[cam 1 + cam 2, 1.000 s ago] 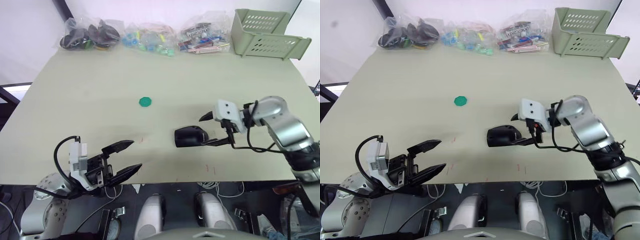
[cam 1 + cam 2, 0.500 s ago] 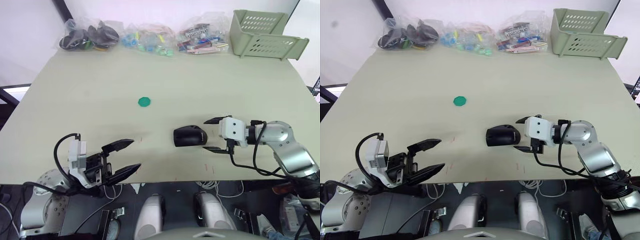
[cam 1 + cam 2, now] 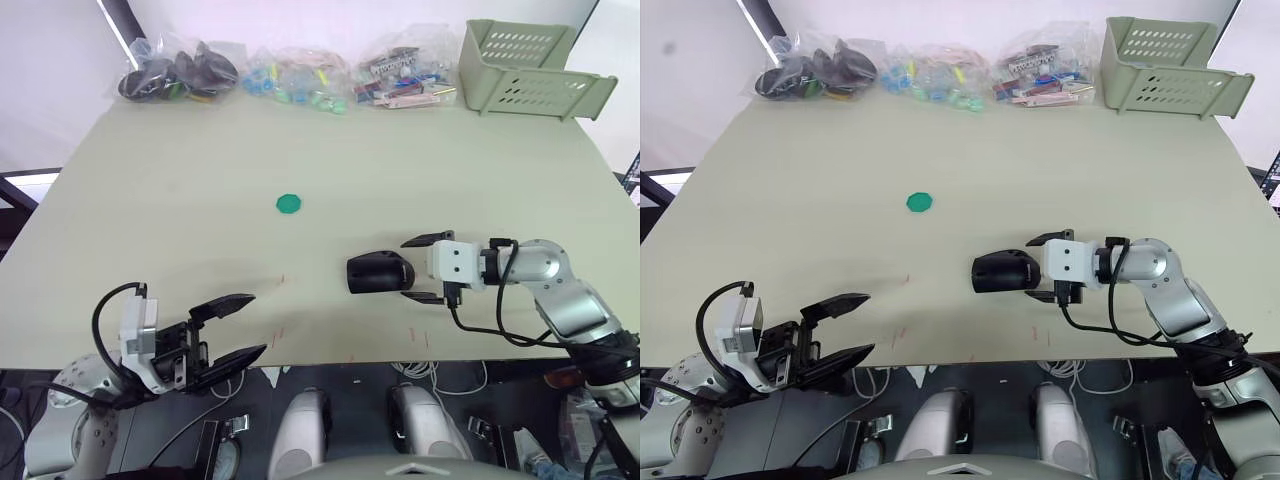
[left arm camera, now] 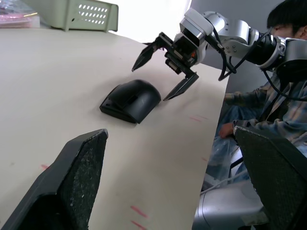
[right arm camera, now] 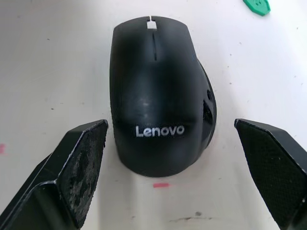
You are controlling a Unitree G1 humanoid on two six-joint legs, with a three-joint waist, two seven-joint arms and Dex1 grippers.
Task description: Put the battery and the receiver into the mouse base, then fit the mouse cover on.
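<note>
Right wrist view looks straight down the right gripper (image 5: 170,158), whose two black fingers stand wide apart with the mouse cover (image 5: 154,91) lying on the table (image 5: 57,62) between them, neither finger touching it; white "Lenovo" lettering shows on the cover's near end and a small slot at its far end. A sliver of the mouse base (image 5: 209,108) peeks out along one side under the cover, so the cover sits on the base; the battery and receiver cannot be seen, and whether they are inside cannot be told. From the head camera the same gripper (image 3: 424,269) points at the mouse from its right, one finger behind it and one in front, jaws parted and holding nothing. The left gripper (image 3: 233,327) hangs at the table's near edge, well apart from the mouse, its fingers also spread and empty. The left wrist view adds a seated person (image 4: 276,72) in a plaid shirt beyond the table's right edge, partly hidden behind the right arm. The head views take in a green disc (image 3: 290,204) mid-table, clear bags of parts (image 3: 290,75) along the far edge with contents too small to make out, and a pale green basket (image 3: 530,65) at the far right corner.
</note>
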